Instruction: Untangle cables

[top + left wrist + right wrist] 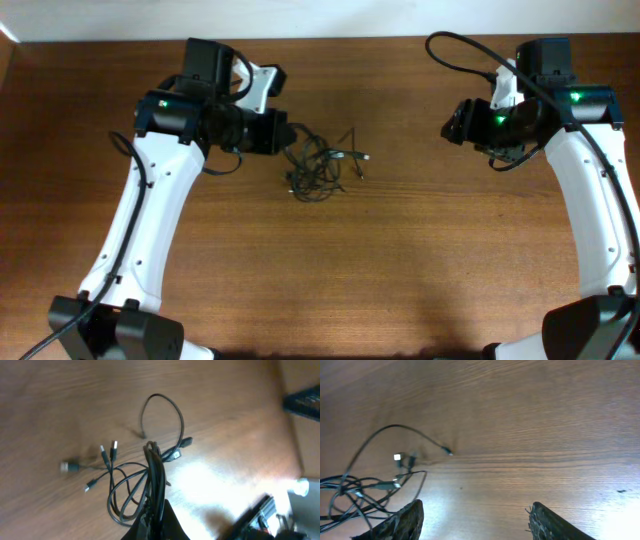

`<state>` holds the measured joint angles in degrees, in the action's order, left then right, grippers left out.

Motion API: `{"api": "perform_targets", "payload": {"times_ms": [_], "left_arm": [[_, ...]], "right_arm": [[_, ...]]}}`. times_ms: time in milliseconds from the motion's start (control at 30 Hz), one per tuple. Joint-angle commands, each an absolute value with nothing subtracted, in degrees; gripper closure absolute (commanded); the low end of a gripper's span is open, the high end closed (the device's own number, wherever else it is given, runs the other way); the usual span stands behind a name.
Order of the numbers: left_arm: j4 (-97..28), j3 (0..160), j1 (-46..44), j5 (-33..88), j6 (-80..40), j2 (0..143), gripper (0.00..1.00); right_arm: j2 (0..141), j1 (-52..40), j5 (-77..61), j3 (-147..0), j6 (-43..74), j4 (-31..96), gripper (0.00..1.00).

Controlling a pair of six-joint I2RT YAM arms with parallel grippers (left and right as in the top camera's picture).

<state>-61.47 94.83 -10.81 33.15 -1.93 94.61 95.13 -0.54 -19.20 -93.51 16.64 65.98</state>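
the task is looking only just begun. the cables [318, 168] are hanging in the air as one loose knot of loops over the middle of the bench [400, 260], just beside the left hand [154, 510]. this hand is clenching several strands together, and they are running up from the loops into its closed fingers. a few plug ends [114, 446] are sticking out free on one side, and one long strand is curving away alone, but the main loops are crossing each other; i cannot count how many cords there are, the view is too tangled. the right hand [475, 522] is released, its fingers standing wide apart with nothing between them, well apart from the knot. there is plenty of bare wood between the two hands and toward the front edge; the back edge is nearer.
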Motion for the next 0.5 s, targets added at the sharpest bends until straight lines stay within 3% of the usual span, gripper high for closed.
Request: {"api": "perform_targets", "payload": {"times_ms": [0,100,200,300,400,467], "left_arm": [[-59.31,95.53,-11.09,50.43,9.63,93.95,1.00],[-57.49,95.53,-11.09,56.45,11.03,93.95,1.00],[-57.06,95.53,-11.09,56.58,9.34,93.95,1.00],[-55.86,95.53,-11.09,55.48,5.54,93.95,1.00],[-53.19,95.53,-11.09,48.88,-6.31,93.95,1.00],[-52.25,95.53,-11.09,44.05,-17.06,93.95,1.00]], "right_arm": [[93.58,-0.78,-31.03,-93.43,10.15,65.43,0.31],[93.58,-0.80,-50.35,-93.45,4.43,63.20,0.32],[93.58,-1.19,-58.70,-93.67,5.28,60.36,0.32],[93.56,-4.19,-59.16,-93.89,9.67,57.19,0.34],[93.56,-7.99,-55.70,-93.89,15.05,54.22,0.38],[93.58,-12.08,-48.01,-93.86,21.56,51.72,0.50]]}}
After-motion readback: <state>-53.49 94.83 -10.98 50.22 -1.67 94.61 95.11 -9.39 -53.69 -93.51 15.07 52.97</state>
